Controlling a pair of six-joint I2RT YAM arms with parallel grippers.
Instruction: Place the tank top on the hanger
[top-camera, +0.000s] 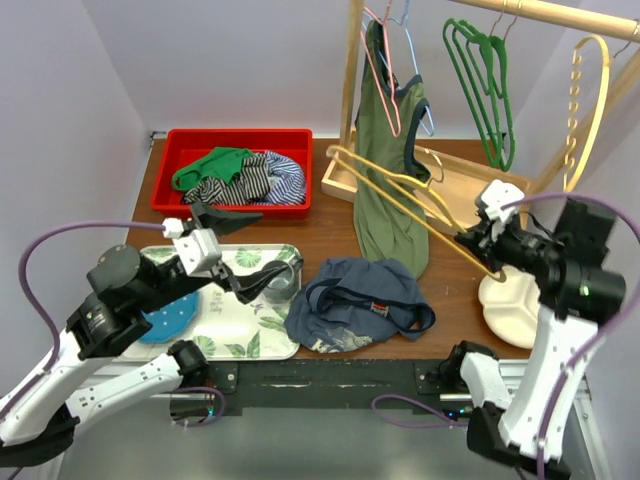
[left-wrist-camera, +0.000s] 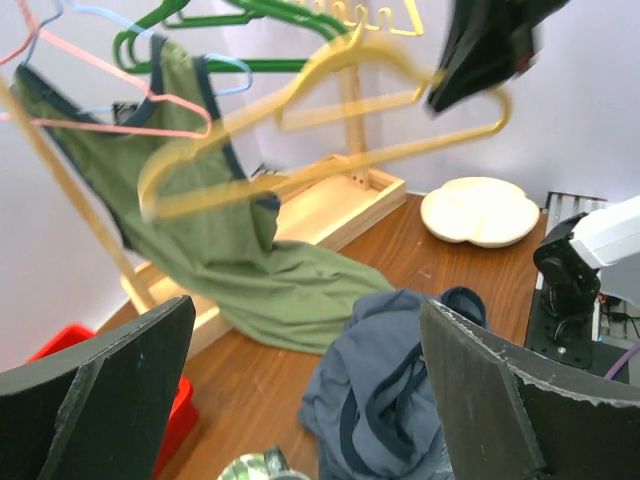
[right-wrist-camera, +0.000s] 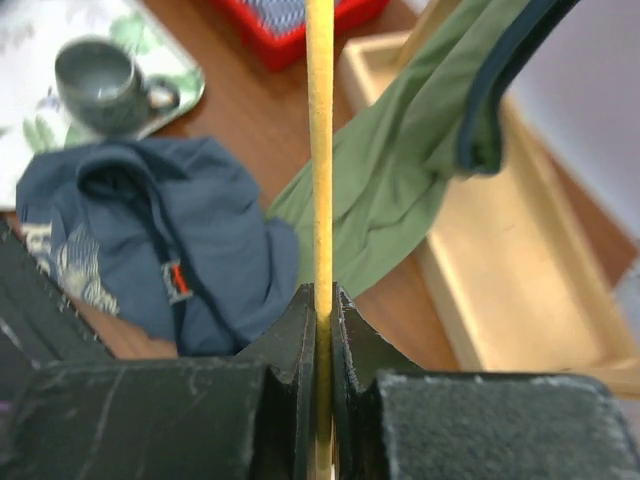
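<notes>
Fingers of the right gripper (right-wrist-camera: 322, 305) were clenched on the thin bar of the hanger (right-wrist-camera: 320, 150), which ran straight out ahead of them. The tank top (right-wrist-camera: 150, 230) lay crumpled on the table (right-wrist-camera: 240, 120) below and left of them, untouched. The left gripper (left-wrist-camera: 305, 340) gaped wide, the tank top lying well below its fingers.

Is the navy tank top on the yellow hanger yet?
No, the tank top lies crumpled on the table, while the right gripper holds the hanger in the air.
</notes>
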